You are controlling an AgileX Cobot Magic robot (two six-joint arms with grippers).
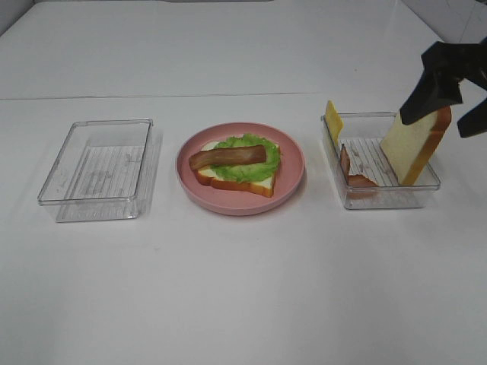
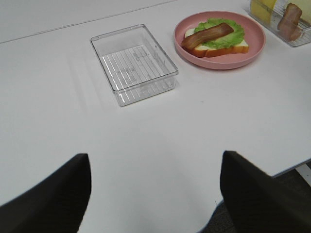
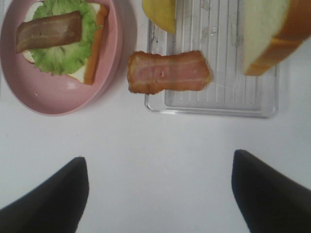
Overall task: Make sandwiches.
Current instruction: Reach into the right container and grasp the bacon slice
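White table (image 1: 243, 304) holds a half-built sandwich (image 1: 236, 162); left fingers (image 2: 48, 199) and right fingers (image 3: 46, 196) spread wide, seemingly empty.

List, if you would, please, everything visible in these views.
plate: 1, pink, table middle
lower bread slice: 1, white, on plate
lettuce: 1, green, on that slice
bacon strip: 1, brown, on lettuce
left tray: 1, clear, left of plate
right tray: 1, clear, right of plate
second bread slice: 1, white, tilted in right tray
second bacon strip: 1, pinkish, against right tray's plate-side wall
cheese: 1, yellow, right tray's far corner
table: 1, white, underneath
left gripper: 1, black, open, over table
right gripper: 1, black, open, near right tray
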